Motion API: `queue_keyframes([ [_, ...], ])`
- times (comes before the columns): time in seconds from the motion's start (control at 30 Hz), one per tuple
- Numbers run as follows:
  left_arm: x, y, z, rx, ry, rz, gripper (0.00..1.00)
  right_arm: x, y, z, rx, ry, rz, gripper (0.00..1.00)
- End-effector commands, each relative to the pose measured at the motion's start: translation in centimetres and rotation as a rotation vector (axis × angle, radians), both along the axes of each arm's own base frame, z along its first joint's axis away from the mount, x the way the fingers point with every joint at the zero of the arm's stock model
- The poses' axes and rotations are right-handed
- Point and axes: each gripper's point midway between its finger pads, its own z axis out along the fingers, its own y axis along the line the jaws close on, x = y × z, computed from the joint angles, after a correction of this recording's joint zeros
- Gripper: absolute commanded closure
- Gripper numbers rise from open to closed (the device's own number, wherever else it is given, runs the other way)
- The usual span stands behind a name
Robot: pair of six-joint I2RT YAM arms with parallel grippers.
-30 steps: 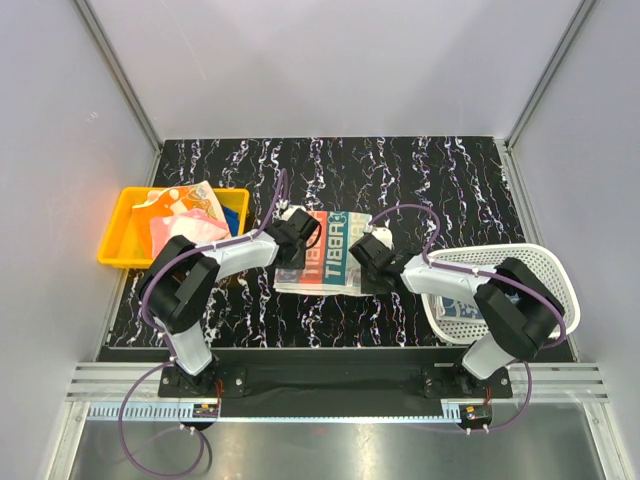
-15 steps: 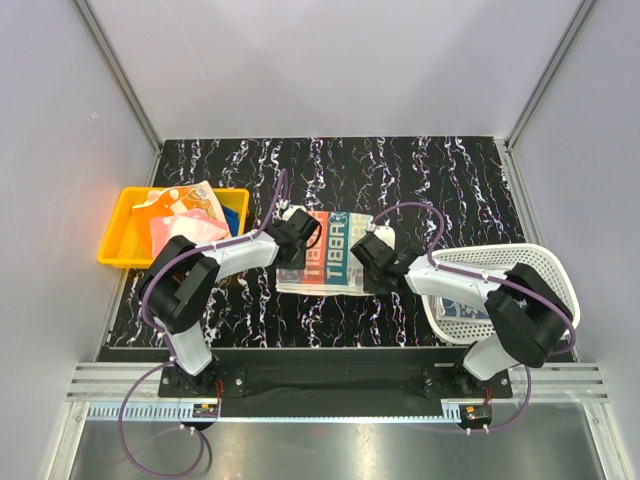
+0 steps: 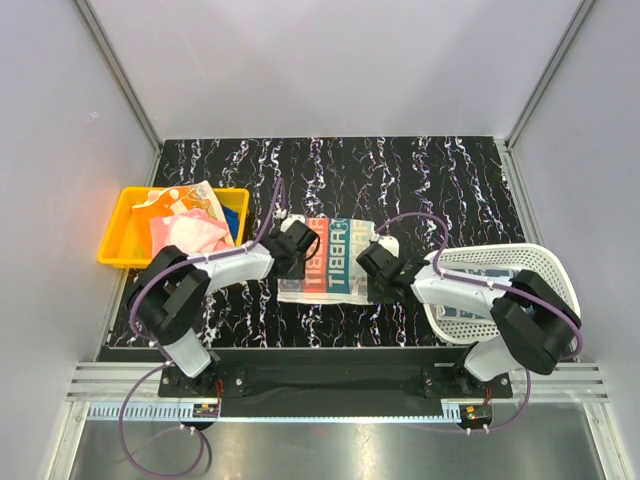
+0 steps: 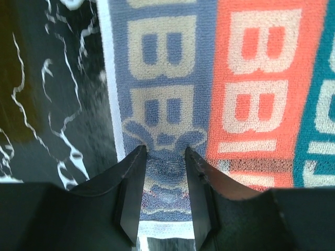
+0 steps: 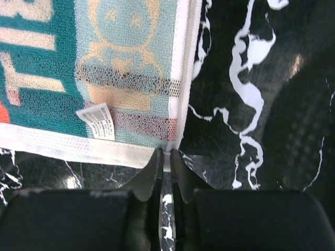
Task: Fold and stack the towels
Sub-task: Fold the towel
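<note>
Moved: our right fingers [image 5: 151, 178] slid nearer, to a corner of the rabbit towel [image 3: 322, 258].
Right grip: clenched on its white hem.
Left grip: our left fingers [image 4: 131, 178] still part open, straddling towel.
Towel: flat on surface [image 3: 430, 180].

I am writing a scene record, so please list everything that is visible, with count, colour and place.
printed towel: 1, orange, teal, blue with letters, flat at table centre
tray towels: at least 3, pink, blue, orange-white print, heaped
tray: 1, yellow, left
mesh basket: 1, white, right; contents unclear
table: 1, black, white veins
left gripper: black, open over towel's left side
right gripper: black, shut on a right-side corner
</note>
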Motion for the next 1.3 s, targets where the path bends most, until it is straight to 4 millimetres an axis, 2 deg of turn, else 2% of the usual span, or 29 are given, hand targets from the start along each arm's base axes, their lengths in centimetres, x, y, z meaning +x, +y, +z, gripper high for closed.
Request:
queue_keyframes([
  [0.0, -2.8, 0.3, -0.2, 0.011, 0.033, -0.006, 0.6, -1.9, -0.3, 0.1, 0.016, 0.032, 0.014, 0.88],
  [0.03, -3.2, 0.5, -0.1, 0.016, 0.032, -0.004, 0.6, -2.1, -0.5, 0.2, 0.017, 0.034, 0.01, 0.86],
  [0.13, -3.7, 0.7, 1.1, 0.009, 0.017, -0.001, 0.58, -2.2, -0.8, 1.6, 0.032, 0.011, 0.007, 0.71],
  [0.2, -3.7, 0.8, 2.4, 0.008, -0.001, -0.002, 0.54, -1.8, -0.8, 3.0, 0.037, -0.016, 0.009, 0.62],
  [0.3, -2.2, 0.8, 5.0, 0.015, -0.057, 0.005, 0.5, -0.4, -0.4, 5.6, 0.037, -0.079, 0.01, 0.53],
  [0.33, -1.7, 0.6, 5.8, 0.006, -0.07, 0.003, 0.5, 0.3, -0.2, 6.4, 0.04, -0.102, 0.005, 0.53],
  [0.37, -0.7, -0.1, 7.3, -0.014, -0.101, 0.0, 0.5, 1.5, 0.4, 7.7, 0.05, -0.139, 0.0, 0.52],
  [0.4, -0.2, -0.2, 7.9, -0.017, -0.107, 0.002, 0.5, 2.2, 0.7, 8.3, 0.053, -0.156, 0.011, 0.52],
  [0.43, 0.3, -0.5, 8.2, -0.029, -0.109, -0.001, 0.5, 2.9, 1.3, 8.9, 0.068, -0.168, 0.018, 0.58],
  [0.47, 1.2, -1.1, 9.3, -0.053, -0.129, -0.006, 0.5, 4.5, 2.6, 9.9, 0.115, -0.184, 0.022, 0.61],
  [0.5, 2.1, -1.3, 9.4, -0.085, -0.127, -0.001, 0.52, 5.5, 3.4, 10.4, 0.136, -0.195, 0.036, 0.69],
  [0.53, 2.8, -1.6, 9.6, -0.104, -0.128, -0.002, 0.54, 6.4, 4.0, 10.7, 0.159, -0.2, 0.042, 0.73],
  [0.57, 3.5, -1.7, 8.9, -0.103, -0.108, -0.004, 0.56, 8.1, 5.8, 11.3, 0.212, -0.202, 0.065, 0.76],
  [0.6, 5.1, -1.5, 9.6, -0.125, -0.126, 0.018, 0.58, 9.1, 6.6, 11.4, 0.227, -0.207, 0.078, 0.78],
  [0.63, 5.7, -1.5, 9.4, -0.133, -0.12, 0.026, 0.59, 10.2, 7.2, 10.1, 0.222, -0.181, 0.081, 0.81],
  [0.67, 6.4, -1.4, 8.6, -0.127, -0.104, 0.025, 0.6, 11.5, 9.2, 11.8, 0.293, -0.21, 0.114, 0.82],
  [0.7, 8.0, -1.4, 9.1, -0.155, -0.13, 0.041, 0.6, 12.7, 9.5, 11.6, 0.313, -0.208, 0.107, 0.83],
  [0.77, 8.9, -1.8, 7.7, -0.173, -0.097, 0.023, 0.61, 14.4, 11.4, 10.9, 0.36, -0.182, 0.129, 0.86],
  [0.8, 9.7, -1.8, 7.6, -0.184, -0.103, 0.027, 0.62, 15.3, 11.6, 10.6, 0.37, -0.177, 0.125, 0.86],
  [0.97, 11.6, -2.3, 6.0, -0.222, -0.107, 0.009, 0.62, 18.2, 13.9, 7.6, 0.434, -0.122, 0.138, 0.88],
  [1.0, 11.9, -2.1, 5.5, -0.222, -0.105, 0.019, 0.62, 18.6, 14.0, 7.0, 0.432, -0.112, 0.134, 0.88],
  [1.03, 12.2, -1.8, 5.0, -0.213, -0.104, 0.029, 0.62, 19.0, 13.8, 5.5, 0.419, -0.093, 0.123, 0.88],
  [1.07, 12.4, -1.6, 4.7, -0.205, -0.102, 0.047, 0.62, 19.6, 13.9, 5.4, 0.428, -0.1, 0.116, 0.88],
  [1.13, 12.8, -0.6, 3.4, -0.164, -0.09, 0.091, 0.62, 20.3, 13.3, 3.8, 0.424, -0.076, 0.093, 0.88],
  [1.2, 12.8, 0.1, 2.7, -0.131, -0.074, 0.12, 0.62, 21.0, 12.7, 3.1, 0.438, -0.073, 0.067, 0.89],
  [1.27, 12.5, 1.0, 1.1, -0.088, -0.042, 0.163, 0.62, 21.4, 11.6, 2.5, 0.456, -0.067, 0.038, 0.89],
])
